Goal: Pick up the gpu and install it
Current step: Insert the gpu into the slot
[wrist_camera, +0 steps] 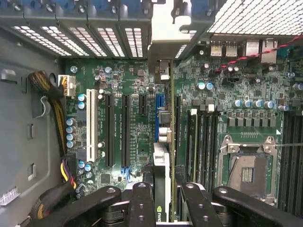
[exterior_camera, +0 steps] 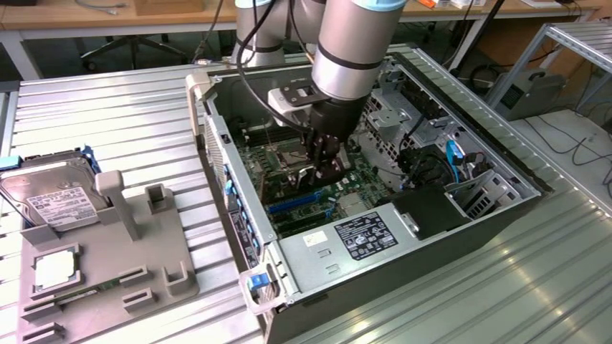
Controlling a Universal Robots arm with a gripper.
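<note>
Over motherboard (wrist_camera: 118,90), inside open computer case (exterior_camera: 222,154): grips gpu (wrist_camera: 162,165) edge-on between gripper (wrist_camera: 165,191) fingers (wrist_camera: 141,203), with jaws closed on card. Holds card upright, perpendicular to motherboard, bracket end toward motherboard's rear-slot edge. Lines up beside motherboard's blue slot (wrist_camera: 159,113); cannot tell whether card touches any slot.

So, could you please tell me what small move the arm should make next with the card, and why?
Probably a short, straight push down. The tool grips the gpu edge-on above the motherboard, and it seems lined up along the blue slot, with its bracket by the vented slot covers; whether it is seated I cannot tell.
</note>
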